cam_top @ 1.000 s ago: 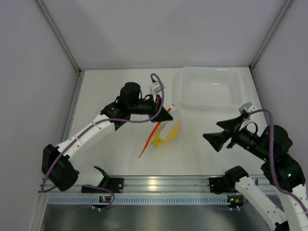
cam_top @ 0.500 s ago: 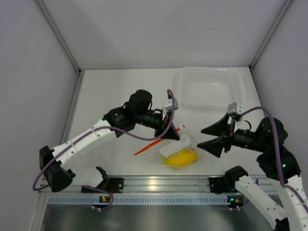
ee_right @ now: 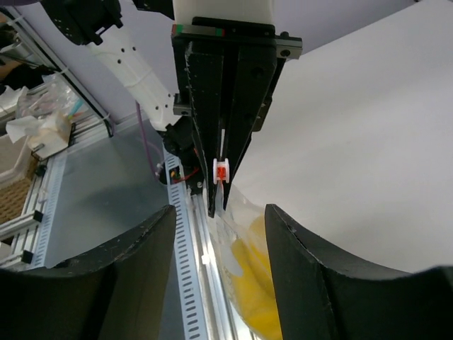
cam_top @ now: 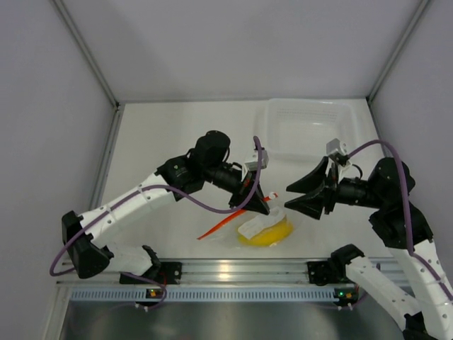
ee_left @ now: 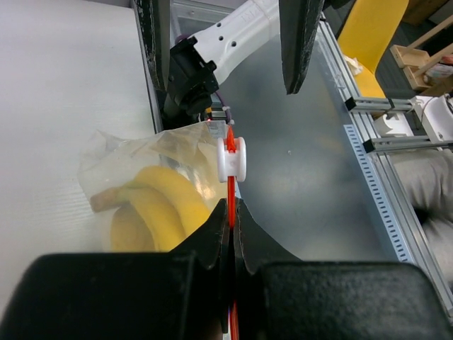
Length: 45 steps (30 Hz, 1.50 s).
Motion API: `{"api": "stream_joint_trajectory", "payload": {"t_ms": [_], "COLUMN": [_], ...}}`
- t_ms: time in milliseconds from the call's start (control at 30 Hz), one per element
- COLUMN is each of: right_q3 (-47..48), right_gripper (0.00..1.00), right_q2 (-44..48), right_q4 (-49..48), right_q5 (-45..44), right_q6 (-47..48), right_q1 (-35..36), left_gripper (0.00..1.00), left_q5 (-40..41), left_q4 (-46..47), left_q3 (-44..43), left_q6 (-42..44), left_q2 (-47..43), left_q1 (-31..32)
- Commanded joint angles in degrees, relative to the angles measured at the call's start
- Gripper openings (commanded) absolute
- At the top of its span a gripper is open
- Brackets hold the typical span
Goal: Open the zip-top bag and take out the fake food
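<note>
Since a second ago the left gripper [cam_top: 259, 203] has carried the zip-top bag [cam_top: 263, 228] from mid-table towards the near edge. The right gripper [cam_top: 287, 197] has swung in from the right and now sits just beside the left one, tips facing it.

From the top camera, the bag lies low by the front rail [cam_top: 233, 270], with the yellow banana bunch [cam_top: 272, 233] showing through it. Its orange-red zipper strip [cam_top: 221, 226] trails out to the left. Whether the bag rests on the table [cam_top: 163, 134] cannot be told. The rigid clear tray [cam_top: 311, 127] sits well apart at the far right.

In the left wrist view, the left gripper [ee_left: 231, 207] is pinched tight on the zipper strip [ee_left: 231, 191], just below the white slider [ee_left: 231, 159]. The bag [ee_left: 134, 159] bulges to the left of the strip, the banana bunch [ee_left: 166, 202] inside with its brown stem pointing left. The right gripper's two dark fingers [ee_left: 300, 39] stand wide apart at the top, partly masking a white arm link [ee_left: 237, 32].

In the right wrist view, the right gripper [ee_right: 219, 219] is spread wide, its fingers [ee_right: 99, 283] framing the scene. The left gripper [ee_right: 218, 200] hangs straight ahead and blocks the strip above the slider [ee_right: 221, 170]. The bag [ee_right: 244, 234] and banana bunch [ee_right: 258, 301] lie below, between the open fingers.
</note>
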<state>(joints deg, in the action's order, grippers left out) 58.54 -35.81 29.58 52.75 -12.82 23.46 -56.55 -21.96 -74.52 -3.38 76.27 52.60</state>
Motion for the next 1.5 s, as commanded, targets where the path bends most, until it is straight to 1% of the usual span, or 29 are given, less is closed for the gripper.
{"api": "stream_joint_trajectory", "payload": {"t_ms": [0,200,333,400,433,467,567,700,733,767,833,933,1100,1467], "right_q3": [0.0,-1.4,-2.4,-2.1,-1.8,-1.1,-0.4,-0.3,-0.4,-0.4,-0.4,-0.2,0.3,2.1], "right_gripper": [0.54,0.48,0.45,0.44,0.43,0.41,0.41,0.39,0.34,0.31,0.30,0.30,0.24,0.22], "right_q2": [-0.1,-1.1,-1.6,-2.4,-2.6,-2.8,-2.8,-3.4,-3.5,-3.6,-3.6,-4.1,-4.5,-4.5], "right_q4": [-10.4,-13.9,-15.1,-13.8,-12.7,-10.0,-6.7,-5.3,-5.4,-5.4,-5.3,-5.4,-5.2,-3.7], "right_q5": [5.2,6.0,6.0,5.0,4.5,2.6,-0.9,-3.4,-4.2,-4.7,-6.2,-6.7,-7.4,-8.5], "right_q6": [-2.6,-4.4,-4.3,-3.3,-1.3,-0.1,3.8,6.8,7.0,7.4,8.1,8.3,8.7,9.0], "right_q1": [0.0,1.2,3.9,5.2,6.0,7.3,9.9,13.1,14.3,14.8,16.1,16.8,17.2,17.3], "left_gripper": [0.00,0.00,0.00,0.00,0.00,0.00,0.00,0.00,0.00,0.00,0.00,0.00,0.00,0.00], "left_q5": [-5.1,-6.5,-6.7,-6.7,-6.6,-6.6,-6.7,-7.2,-7.3,-7.3,-7.6,-7.5,-7.6,-7.3], "left_q4": [1.4,1.5,1.5,1.5,1.5,1.5,1.5,1.5,1.5,1.5,1.5,1.5,1.5,1.5], "left_q3": [-3.1,-3.6,-3.9,-4.0,-3.9,-3.9,-3.4,-3.3,-3.3,-3.0,-2.7,-2.3,-1.6,-0.5], "left_q6": [2.0,2.4,2.2,2.1,2.2,2.1,2.0,1.9,2.0,2.0,2.0,1.9,2.1,2.3], "left_q2": [-0.2,-0.9,-1.3,-1.3,-1.4,-1.5,-1.8,-1.9,-2.1,-2.3,-2.4,-2.5,-2.9,-2.7], "left_q1": [0.4,0.8,0.8,0.8,0.8,0.8,0.8,0.9,1.0,1.0,1.1,1.3,1.4,1.5]}}
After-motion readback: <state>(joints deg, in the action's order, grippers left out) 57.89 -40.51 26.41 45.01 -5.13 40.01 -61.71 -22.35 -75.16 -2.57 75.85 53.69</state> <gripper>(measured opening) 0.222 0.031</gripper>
